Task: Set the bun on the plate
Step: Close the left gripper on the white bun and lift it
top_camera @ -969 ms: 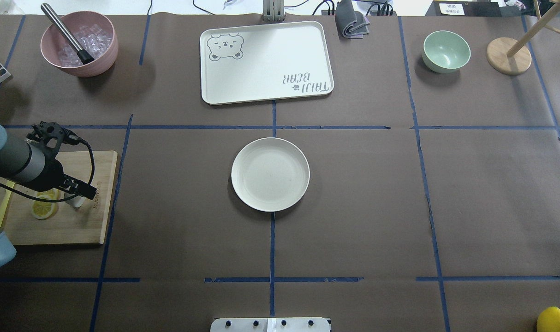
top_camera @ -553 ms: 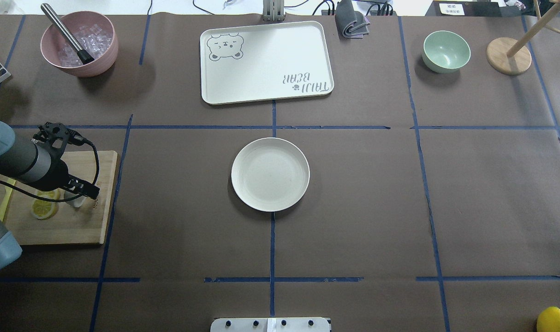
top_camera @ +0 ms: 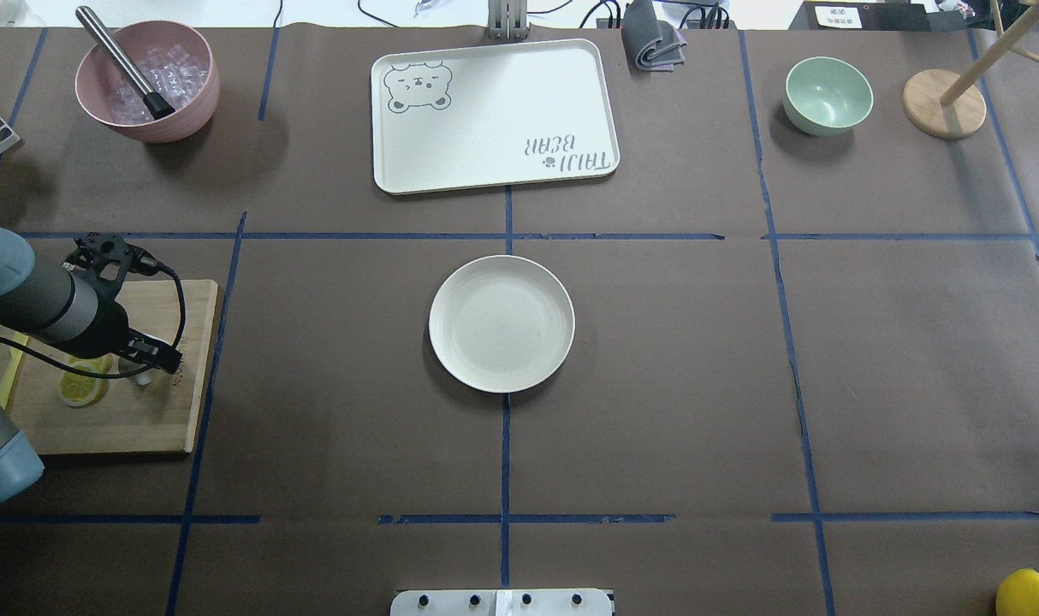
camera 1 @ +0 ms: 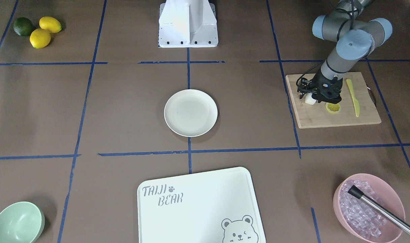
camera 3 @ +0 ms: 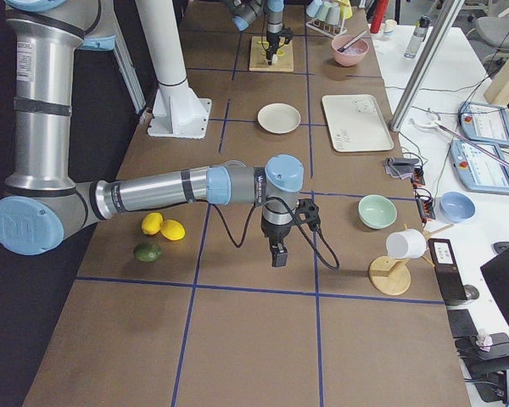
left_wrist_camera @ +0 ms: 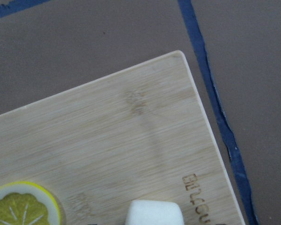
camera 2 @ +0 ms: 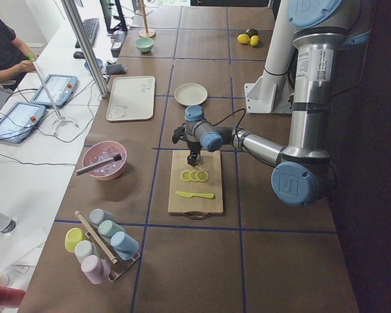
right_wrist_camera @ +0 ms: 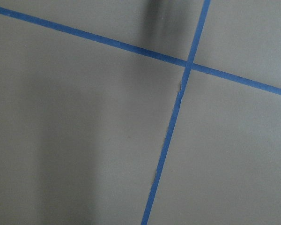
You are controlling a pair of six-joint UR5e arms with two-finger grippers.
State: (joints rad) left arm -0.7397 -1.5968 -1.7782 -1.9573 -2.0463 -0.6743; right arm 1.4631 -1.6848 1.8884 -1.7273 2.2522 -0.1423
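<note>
My left gripper [camera 1: 314, 96] hangs low over the bun [camera 1: 309, 99], a small white lump on the wooden cutting board [camera 1: 326, 119], near a lemon slice [camera 1: 333, 107] (whether my fingers are pinching it, I cannot tell). The round cream plate [camera 1: 190, 113] sits well apart, mid-table.

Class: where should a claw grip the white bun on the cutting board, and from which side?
Across its smooth rounded sides, from straight above. The bun sits low on the cutting board with a lemon slice close beside it, crowding any sideways approach.
</note>
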